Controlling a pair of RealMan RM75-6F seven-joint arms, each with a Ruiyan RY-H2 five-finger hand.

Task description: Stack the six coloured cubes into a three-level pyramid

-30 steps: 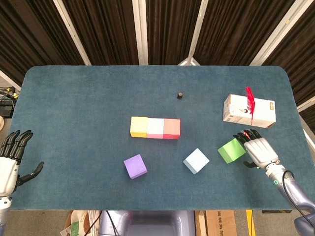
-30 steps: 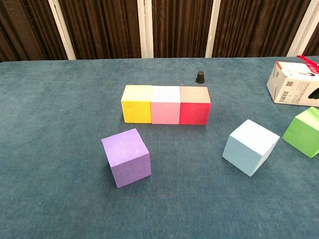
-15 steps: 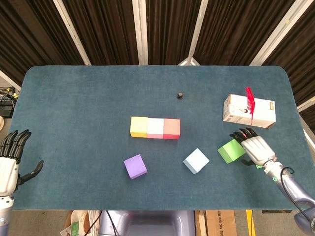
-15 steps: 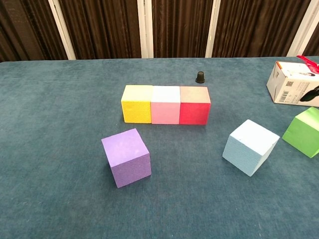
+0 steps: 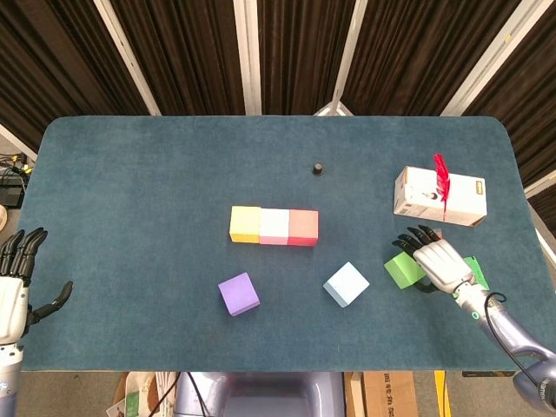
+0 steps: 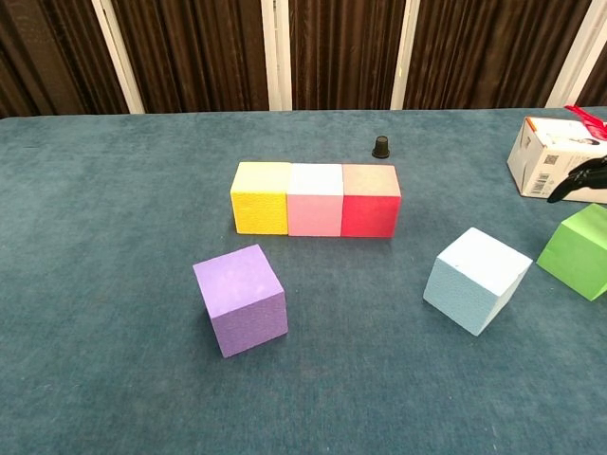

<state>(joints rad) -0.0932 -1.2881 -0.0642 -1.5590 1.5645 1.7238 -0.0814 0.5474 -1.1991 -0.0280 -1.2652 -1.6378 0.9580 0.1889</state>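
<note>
The right hand [image 5: 432, 263] is draping spread fingers over the green cube [image 5: 403, 268], not visibly clamping; it looks light, foam-like, best pinched on opposite flat faces.

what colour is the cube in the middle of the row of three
Pink; the middle cube sits between the yellow and red ones, clearest in the chest view.

Light: bright, even, from overhead
Shadows: soft, short, under the purple foam cube [image 6: 241, 299]
Focus: sharp in both views
Glare: none on the teal felt desk [image 5: 156, 191]
</note>
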